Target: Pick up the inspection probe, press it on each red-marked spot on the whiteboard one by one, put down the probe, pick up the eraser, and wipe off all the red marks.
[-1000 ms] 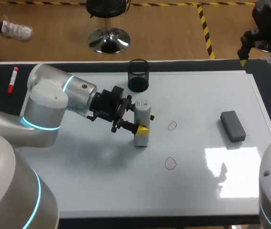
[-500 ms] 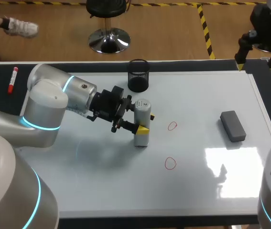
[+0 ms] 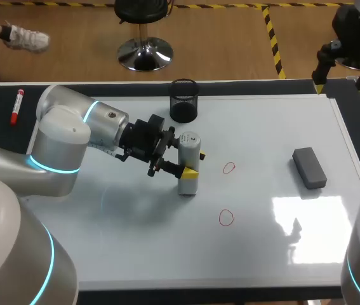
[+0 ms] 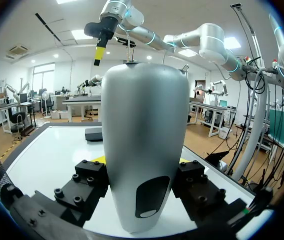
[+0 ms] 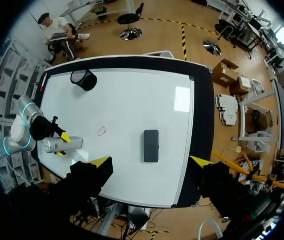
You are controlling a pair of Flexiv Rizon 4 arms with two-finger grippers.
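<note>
Head view: left gripper (image 3: 196,163) sits left of frame centre, clamped on the probe (image 3: 189,147). One yellow tip shows on the probe's near side, and a sliver of the other shows past its far side. The probe stands upright on the whiteboard (image 3: 262,127). Its foot seems to rest on the surface, but contact is not certain from this angle.

Red marks: one (image 3: 229,168) just right of the probe, apart from it. A second (image 3: 226,217) lies lower, toward the frame's bottom centre.

The eraser (image 3: 310,168) lies flat at right of frame, well apart from the probe. A mesh cup (image 3: 183,100) stands at top centre by the board's far edge. A red pen (image 3: 16,105) lies at upper left, on the dark table off the board.

Left wrist view: the grey probe body (image 4: 144,145) fills the gap between the fingers, with a black pad pressed to each side. The eraser (image 4: 94,133) lies ahead, beyond the probe.

Right wrist view: right gripper (image 5: 149,162) hangs high over the table, fingers spread wide with nothing between them. Far beneath, the eraser (image 5: 151,145) lies between the two tips. The probe (image 5: 61,144) and one mark (image 5: 101,131) are off to the side.
</note>
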